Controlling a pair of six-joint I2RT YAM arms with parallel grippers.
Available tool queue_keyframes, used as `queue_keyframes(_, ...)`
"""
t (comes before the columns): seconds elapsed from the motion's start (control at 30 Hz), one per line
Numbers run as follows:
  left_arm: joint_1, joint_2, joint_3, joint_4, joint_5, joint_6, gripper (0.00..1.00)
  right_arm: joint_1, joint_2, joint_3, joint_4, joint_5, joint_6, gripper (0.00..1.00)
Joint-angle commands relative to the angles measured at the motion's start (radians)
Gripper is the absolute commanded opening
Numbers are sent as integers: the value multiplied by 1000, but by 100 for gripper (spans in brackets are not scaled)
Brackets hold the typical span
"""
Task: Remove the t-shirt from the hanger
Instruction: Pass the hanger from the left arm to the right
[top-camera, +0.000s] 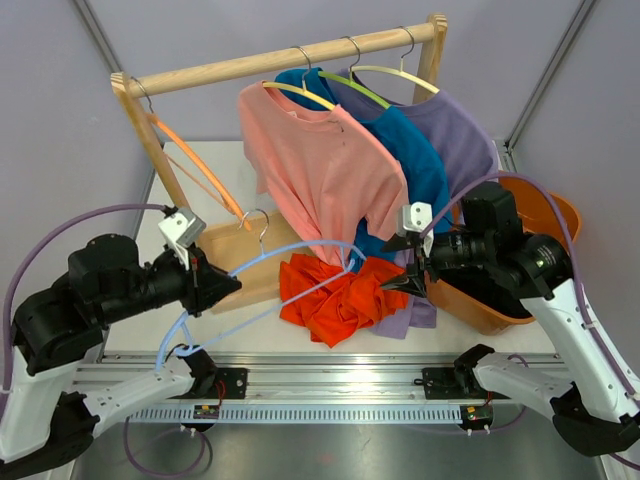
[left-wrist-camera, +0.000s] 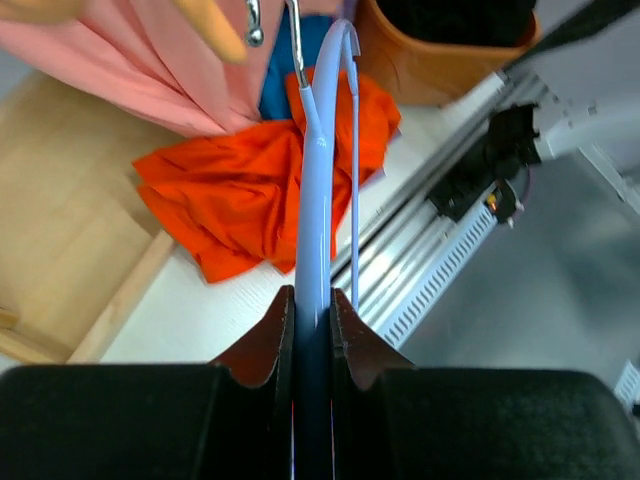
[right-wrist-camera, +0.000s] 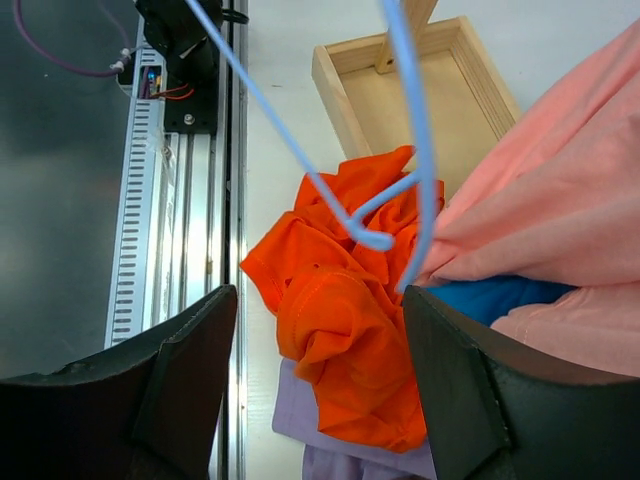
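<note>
An orange t-shirt (top-camera: 335, 295) lies crumpled on the table under the hanging shirts. My left gripper (top-camera: 230, 285) is shut on the light blue hanger (top-camera: 290, 262), whose far end reaches over the shirt. In the left wrist view the hanger (left-wrist-camera: 318, 200) runs straight out from between the shut fingers (left-wrist-camera: 270, 335), with the shirt (left-wrist-camera: 240, 195) beyond. My right gripper (top-camera: 400, 265) is open, just right of the shirt. In the right wrist view the shirt (right-wrist-camera: 350, 330) lies between the open fingers (right-wrist-camera: 190, 370), and the hanger's corner (right-wrist-camera: 370, 238) sits above it.
A wooden rack (top-camera: 290, 60) holds pink (top-camera: 320, 170), blue (top-camera: 415, 165) and purple (top-camera: 465, 140) shirts, plus a bare orange hanger (top-camera: 190, 165). An orange basket (top-camera: 550, 215) stands at the right. A wooden tray (top-camera: 235, 255) lies left of the shirt. A lilac cloth (right-wrist-camera: 310, 410) lies under it.
</note>
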Motion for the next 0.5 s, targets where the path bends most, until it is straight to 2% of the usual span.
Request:
queue_keyframes(0.0,4,-76,-15,-9,163,26,0,5,18,54,25,-74,-14,75)
queue_keyframes(0.13,4,-122,10,-40,131,47,0,5,69,118,-1,-198,-71,77)
queue_keyframes(0.23,4,-122,-28,7,141,63,0,7,133,164,7,-315,-59,79)
queue_keyframes(0.33,4,-87,-79,64,234,79,0,49,202,213,103,-376,79,82)
queue_keyframes(0.47,4,-44,-73,103,265,145,0,141,271,256,168,-357,214,82)
